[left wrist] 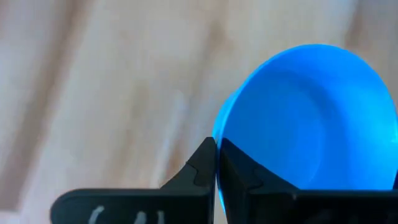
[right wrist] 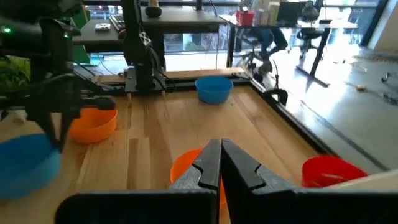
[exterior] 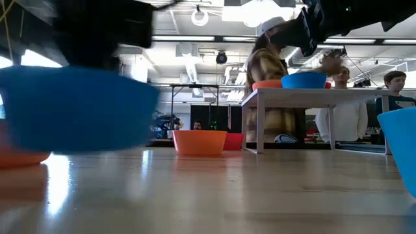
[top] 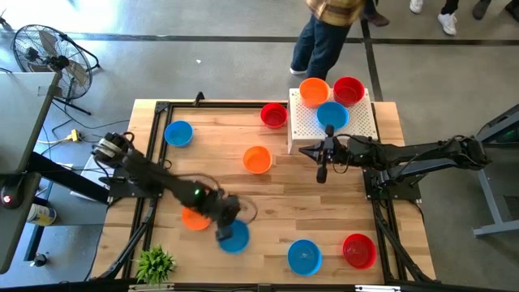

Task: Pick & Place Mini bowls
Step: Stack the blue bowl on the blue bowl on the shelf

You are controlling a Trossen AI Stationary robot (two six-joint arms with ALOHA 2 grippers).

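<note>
A blue mini bowl point(top: 234, 236) hangs pinched by its rim in the left end effector point(top: 226, 221), an orange one point(top: 193, 217) just beside it.

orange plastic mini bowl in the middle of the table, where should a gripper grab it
Pinch the rim of the orange round plastic mini bowl, coming straight down from above. It sits upright, mouth open, clear of other bowls, so one finger fits inside the thin wall, one outside.

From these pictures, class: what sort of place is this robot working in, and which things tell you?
Probably a robotics lab or workshop: a wooden table framed by black rails, desks with equipment behind it, and people standing around watching.
</note>
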